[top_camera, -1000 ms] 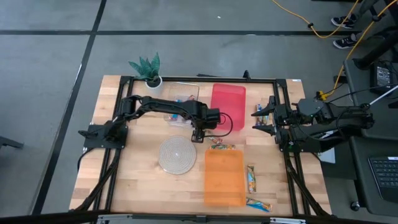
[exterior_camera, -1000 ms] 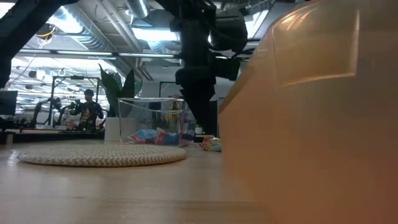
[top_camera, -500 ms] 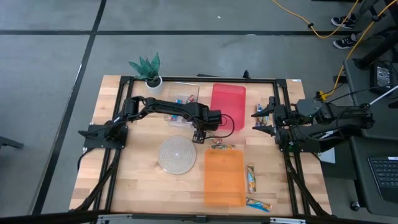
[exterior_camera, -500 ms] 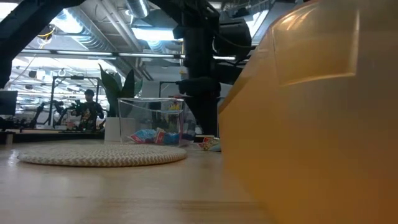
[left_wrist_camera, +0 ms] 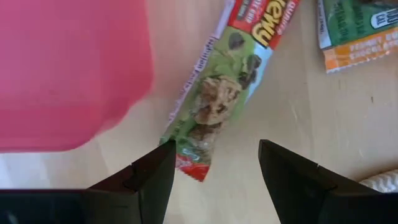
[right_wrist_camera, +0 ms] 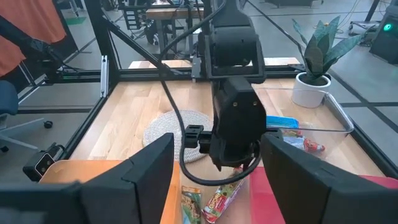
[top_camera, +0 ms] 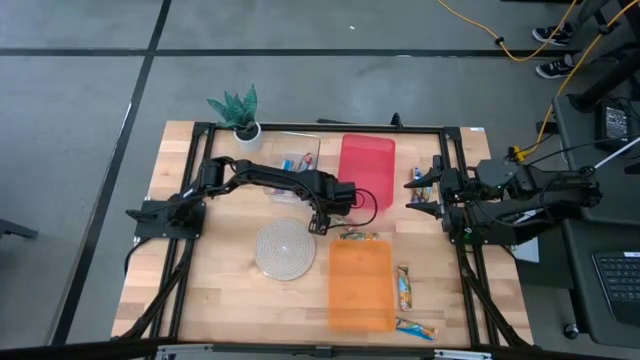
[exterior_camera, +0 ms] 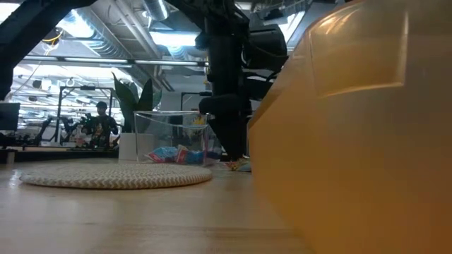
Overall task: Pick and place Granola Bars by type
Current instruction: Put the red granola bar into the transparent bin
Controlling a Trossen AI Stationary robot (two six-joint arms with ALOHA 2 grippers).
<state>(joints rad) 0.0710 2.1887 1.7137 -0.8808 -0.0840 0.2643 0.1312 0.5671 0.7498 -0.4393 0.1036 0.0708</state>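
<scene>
A wooden tabletop (top_camera: 200, 290) seen from above carries a red bin (top_camera: 366, 158), an orange bin (top_camera: 360, 285), a clear bin (top_camera: 292, 158), a round woven mat (top_camera: 284, 249) and a small potted plant (top_camera: 238, 110). The left gripper (top_camera: 319, 224) reaches to the middle of the tabletop, just in front of the red bin's near corner, its fingers (left_wrist_camera: 152, 180) spread apart with nothing between them. Directly ahead of those fingers, in the left wrist view, lies one granola bar (left_wrist_camera: 227, 87) in a green and red wrapper, flat on the wood, its long axis running diagonally away from the fingers, one end just beside the red bin's edge. Past its far end lies a second bar in a green and orange wrapper (left_wrist_camera: 357, 31). From above, these bars form a small cluster (top_camera: 357, 236) between the red bin and the orange bin. Two more bars lie to the right of the orange bin: one (top_camera: 403, 284) pointing lengthwise front to back, another (top_camera: 414, 328) angled near the front edge. A few bars rest inside the clear bin (exterior_camera: 176, 154). The right gripper (top_camera: 421, 192) waits at the right side of the tabletop, fingers apart and empty, pointing toward the centre.
</scene>
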